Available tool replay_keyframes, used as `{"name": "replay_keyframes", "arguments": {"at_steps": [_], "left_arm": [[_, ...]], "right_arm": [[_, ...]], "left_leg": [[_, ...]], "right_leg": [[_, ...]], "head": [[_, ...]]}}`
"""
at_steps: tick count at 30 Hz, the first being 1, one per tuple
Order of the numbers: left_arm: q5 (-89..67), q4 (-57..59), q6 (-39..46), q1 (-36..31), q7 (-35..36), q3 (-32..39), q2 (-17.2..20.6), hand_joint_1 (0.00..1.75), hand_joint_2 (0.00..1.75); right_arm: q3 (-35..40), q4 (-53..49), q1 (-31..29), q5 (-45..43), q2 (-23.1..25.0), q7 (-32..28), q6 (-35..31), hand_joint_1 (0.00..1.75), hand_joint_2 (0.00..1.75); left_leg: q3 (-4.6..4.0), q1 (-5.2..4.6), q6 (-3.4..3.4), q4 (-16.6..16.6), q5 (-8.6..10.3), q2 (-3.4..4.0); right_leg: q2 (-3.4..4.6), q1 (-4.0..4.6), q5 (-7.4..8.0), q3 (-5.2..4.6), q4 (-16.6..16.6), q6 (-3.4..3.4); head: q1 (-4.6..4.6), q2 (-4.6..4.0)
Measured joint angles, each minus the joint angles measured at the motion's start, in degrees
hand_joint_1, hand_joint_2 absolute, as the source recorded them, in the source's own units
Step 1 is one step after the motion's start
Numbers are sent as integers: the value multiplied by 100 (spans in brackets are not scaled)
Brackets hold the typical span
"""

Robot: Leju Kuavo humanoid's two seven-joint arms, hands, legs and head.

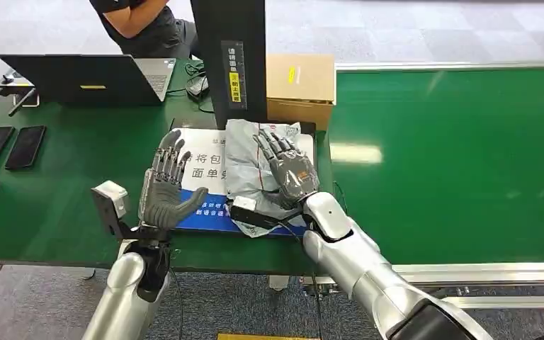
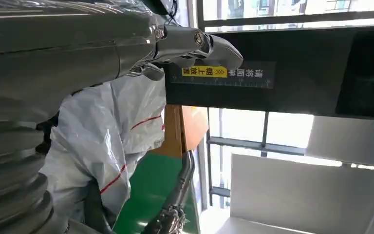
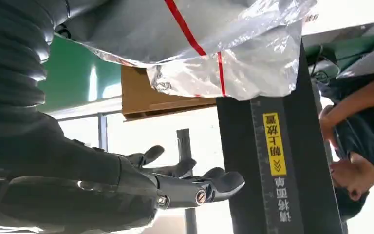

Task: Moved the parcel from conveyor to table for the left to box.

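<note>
Parcel (image 1: 255, 159): you see a crumpled grey plastic mailer with thin red lines at the centre of the head frame, lying on the blue-and-white printed sheet (image 1: 202, 166) on the table (image 1: 78, 198); its far edge sits at the foot of the black post (image 1: 230, 60)

Right hand (image 1: 290, 170): you have it just right of frame centre, above the parcel's right part, fingers straight and spread toward the post; it holds nothing; whether the palm touches the mailer, you cannot tell; in the right wrist view the fingers (image 3: 195, 187) stretch flat with the mailer (image 3: 209, 44) apart from them

Left hand (image 1: 166, 184): you find it left of centre, over the sheet's left part, just beside the parcel, fingers apart and extended, thumb out toward the mailer; nothing in its grasp

Conveyor (image 1: 460, 156): green belt across the right half of the frame

Cardboard box (image 1: 301, 88): upper centre, just right of the post, behind the parcel

Table, upper left: an open laptop (image 1: 88, 78); two dark phones (image 1: 7, 146) at the left edge

Person (image 1: 142, 21): top left, dark shirt, seated behind the laptop
</note>
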Motion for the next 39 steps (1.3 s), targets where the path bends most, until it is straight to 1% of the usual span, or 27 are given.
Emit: {"name": "replay_keyframes", "arguments": {"at_steps": [5, 16, 19, 21, 23, 26, 29, 34, 37, 39], "left_arm": [[2, 9, 11, 0, 0, -2, 0, 0, 175], [7, 46, 15, -2, 0, -9, 0, 0, 175], [13, 46, 31, 2, 0, -9, 0, 0, 175], [17, 46, 57, 11, 0, -9, 0, 0, 175], [28, 46, 77, 44, 0, -7, 0, 0, 175], [41, 46, 105, 108, 0, -5, 2, 0, 175], [96, 44, 70, 160, 0, 13, 7, 0, 175], [103, 37, 39, 237, 0, 59, 11, 0, 175], [76, 22, 33, 310, 0, 92, 17, 0, 175], [68, 0, 24, 374, 0, 153, 22, 0, 175]], "right_arm": [[-116, -2, 41, -262, -2, -367, -273, 0, 175], [-247, -2, 78, -286, -2, -417, -299, 0, 175], [-359, -182, 179, -376, -2, -643, -299, 0, 175], [-538, -442, 301, -794, 0, -984, -299, 0, 175], [-708, -847, 452, -1424, -9, -1095, -214, 0, 175], [-1016, -1805, 723, -2451, -126, -1073, 259, 0, 175], [-1356, -2692, 1010, -3118, -374, -1080, 724, 0, 175], [-1902, -3841, 1483, -3841, -822, -1147, 1225, 0, 175], [-2245, -4335, 1731, -4221, -1003, -1110, 1500, 0, 175], [-2494, -4623, 1970, -4591, -1076, -1066, 1806, 0, 175]], "left_leg": [[0, 0, 0, 0, 0, 0], [0, 0, 0, 0, 0, 0], [0, 0, 0, 0, 0, 0], [-1, 0, 0, 0, 0, 0], [-1, 0, 0, 0, 0, 0], [-2, 0, 0, 0, 0, -1], [-2, -1, 0, 0, 0, -3], [-1, -3, 0, 1, 0, -5], [1, -3, 0, 1, -1, -2], [2, -2, 0, 0, -1, -3]], "right_leg": [[0, 0, 0, 1, 0, 0], [0, 0, 0, 0, 0, 0], [0, 0, 0, 1, 0, 0], [-1, 0, 0, 1, 0, 0], [-1, 0, 0, 0, 0, 0], [-2, -1, -1, -1, -1, 0], [-3, -1, 0, 0, -2, 0], [-4, -3, 1, 3, -4, 1], [-2, -2, 1, 2, -4, 1], [-3, -2, 0, 3, -4, 1]], "head": [[2, 0], [0, 0], [2, 0], [2, 0], [2, 0], [0, 0], [0, 0], [2, 0], [2, 0], [0, 0]]}}
